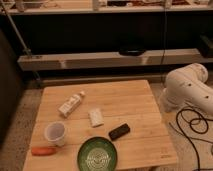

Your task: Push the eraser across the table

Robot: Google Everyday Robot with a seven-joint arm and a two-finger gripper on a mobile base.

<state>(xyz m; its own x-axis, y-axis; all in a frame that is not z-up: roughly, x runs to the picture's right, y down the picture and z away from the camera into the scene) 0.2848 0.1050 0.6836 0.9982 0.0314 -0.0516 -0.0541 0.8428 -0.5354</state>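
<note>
The black eraser lies flat on the light wooden table, right of centre towards the front, tilted slightly. It sits just above and to the right of a green plate. The white arm is folded off the table's right edge, well apart from the eraser. My gripper shows in this view, at the lower end of the arm's white body.
A white block lies left of the eraser. A small white bottle lies at the left and a white cup stands at the front left, with an orange carrot-like item by it. Black cables are on the floor at right. A low shelf runs behind.
</note>
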